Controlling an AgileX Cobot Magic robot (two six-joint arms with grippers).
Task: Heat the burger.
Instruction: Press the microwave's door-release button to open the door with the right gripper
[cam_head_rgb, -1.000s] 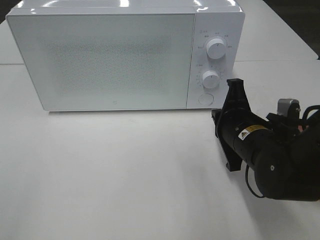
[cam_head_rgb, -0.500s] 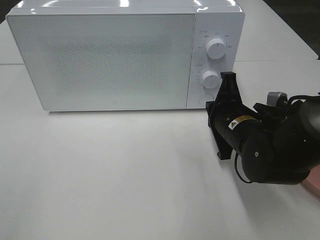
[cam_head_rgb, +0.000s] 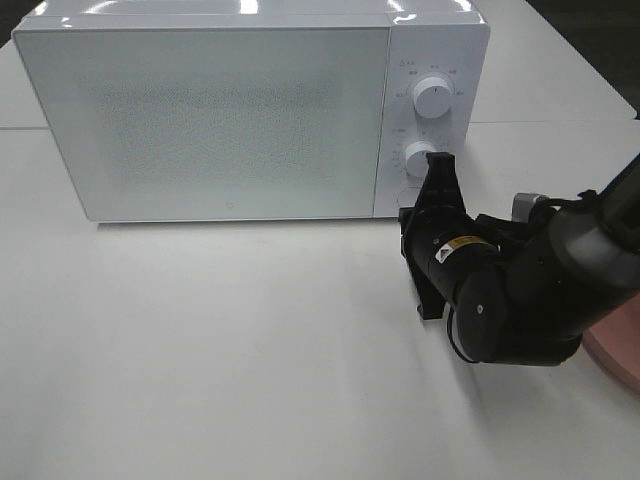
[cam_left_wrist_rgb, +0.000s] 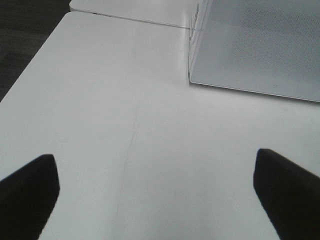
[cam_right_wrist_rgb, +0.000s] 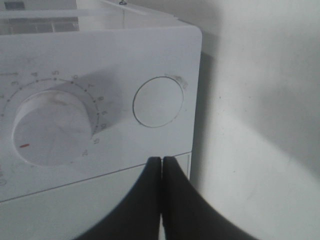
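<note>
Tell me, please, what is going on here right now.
The right end effector, shut, is poised close in front of the white microwave, near the round button below the lower dial. The microwave door is closed. The left end effector hangs open over the table. No burger is in view; only a pink plate edge shows.

The exterior high camera looks steeply down at the microwave (cam_head_rgb: 200, 110) from its front, taking in its whole face and the white desk (cam_head_rgb: 200, 350). The left wrist camera sits low over the desk, off the microwave's door-side front corner, which both share; the right wrist camera faces the control panel (cam_right_wrist_rgb: 100, 60) very close, on the lower dial (cam_right_wrist_rgb: 50, 130) and round button (cam_right_wrist_rgb: 158, 101).
</note>
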